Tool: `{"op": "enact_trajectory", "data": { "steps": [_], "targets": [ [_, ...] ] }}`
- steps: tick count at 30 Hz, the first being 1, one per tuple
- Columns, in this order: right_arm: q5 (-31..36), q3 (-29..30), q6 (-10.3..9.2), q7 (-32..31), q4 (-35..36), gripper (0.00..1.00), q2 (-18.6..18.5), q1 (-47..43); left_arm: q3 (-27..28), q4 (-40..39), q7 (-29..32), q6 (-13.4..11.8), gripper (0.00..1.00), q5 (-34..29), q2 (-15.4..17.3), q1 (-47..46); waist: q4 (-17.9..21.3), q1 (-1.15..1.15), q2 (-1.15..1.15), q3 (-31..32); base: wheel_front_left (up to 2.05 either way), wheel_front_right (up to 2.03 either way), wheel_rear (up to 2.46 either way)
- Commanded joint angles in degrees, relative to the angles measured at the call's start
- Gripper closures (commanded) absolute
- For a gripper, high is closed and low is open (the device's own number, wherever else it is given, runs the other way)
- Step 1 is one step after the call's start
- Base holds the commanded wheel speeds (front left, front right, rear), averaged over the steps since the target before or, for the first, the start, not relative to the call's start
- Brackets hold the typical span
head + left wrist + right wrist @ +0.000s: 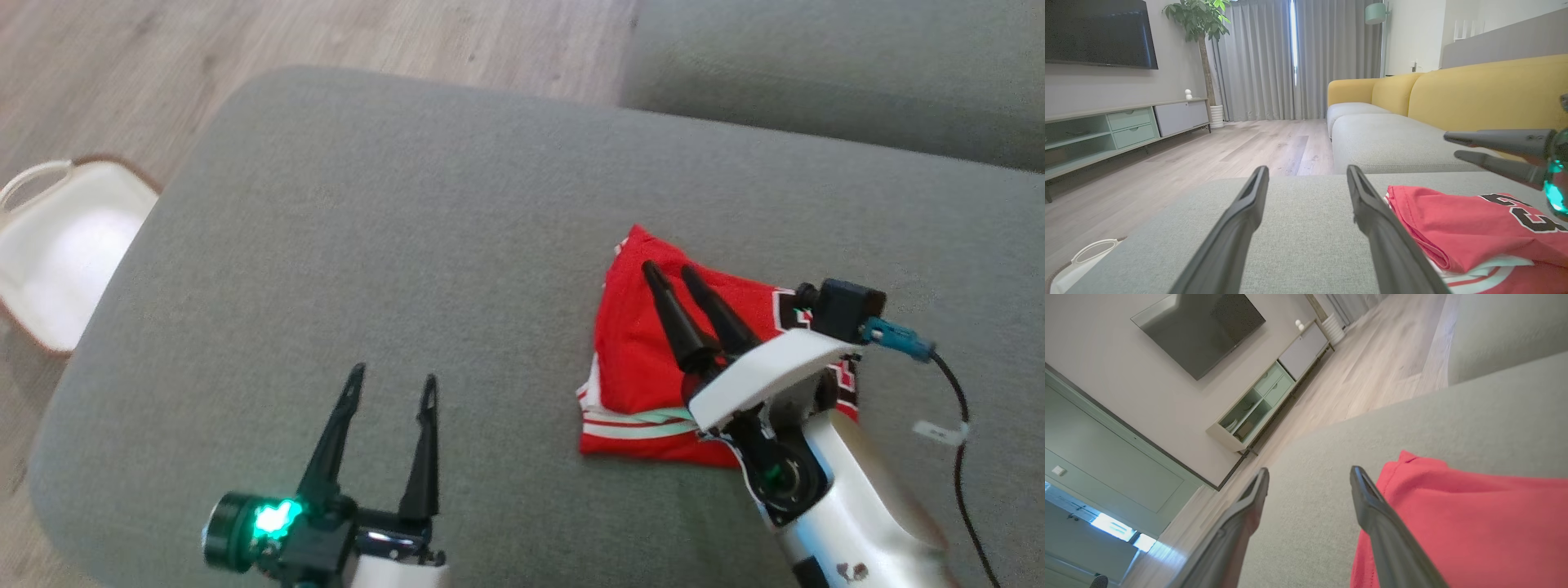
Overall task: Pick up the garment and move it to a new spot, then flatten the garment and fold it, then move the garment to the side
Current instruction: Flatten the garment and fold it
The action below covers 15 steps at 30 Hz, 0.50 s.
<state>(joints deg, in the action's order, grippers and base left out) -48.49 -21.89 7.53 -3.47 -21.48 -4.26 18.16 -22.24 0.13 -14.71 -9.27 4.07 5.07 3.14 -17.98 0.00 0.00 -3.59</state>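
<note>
The garment (641, 359) is a red jersey with white and dark trim, folded into a compact stack on the right part of the grey sofa cushion (392, 212). My right gripper (668, 268) hovers over its top layer, fingers apart and holding nothing. In the right wrist view the right gripper (1309, 471) stands open above the garment's (1474, 526) left edge. My left gripper (392, 380) is open over bare cushion to the garment's left. The left wrist view has the left gripper (1307, 169) open, the garment (1470, 220) at the lower right and the right gripper (1450, 145) above it.
A white basket (57, 245) sits on the wooden floor (245, 41) off the cushion's left edge. Another grey seat cushion (816, 73) adjoins at the far right. A yellow sofa back (1486, 94) rises behind, and a TV cabinet (1126, 122) lines the far wall.
</note>
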Motion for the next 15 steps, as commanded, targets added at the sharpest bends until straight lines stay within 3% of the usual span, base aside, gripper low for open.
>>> {"op": "enact_trajectory", "data": {
  "steps": [1, 11, 15],
  "targets": [
    [1.29, -0.76, -0.04, 1.56, 2.59, 0.0, -0.63, 0.29, 2.57, -1.42, -0.29, 0.15, 0.0, 0.45, -0.45, -0.28, 1.98, 0.0, 0.0, 1.85, 0.0, 0.0, 0.0],
    [11.13, 0.15, -0.04, 15.56, 2.99, 0.0, -10.98, -10.43, 6.13, -0.26, -0.29, 2.62, 0.0, 2.06, -1.16, 2.32, 8.57, 0.0, 0.0, 7.07, 0.0, 0.0, 0.0],
    [17.99, 2.34, -0.04, 18.2, 2.08, 0.0, -13.13, -15.08, 7.28, 0.16, -0.29, 3.16, 0.0, 2.35, -1.43, 3.54, 10.1, 0.0, 0.0, 8.71, 0.0, 0.0, 0.0]
  ]
}}
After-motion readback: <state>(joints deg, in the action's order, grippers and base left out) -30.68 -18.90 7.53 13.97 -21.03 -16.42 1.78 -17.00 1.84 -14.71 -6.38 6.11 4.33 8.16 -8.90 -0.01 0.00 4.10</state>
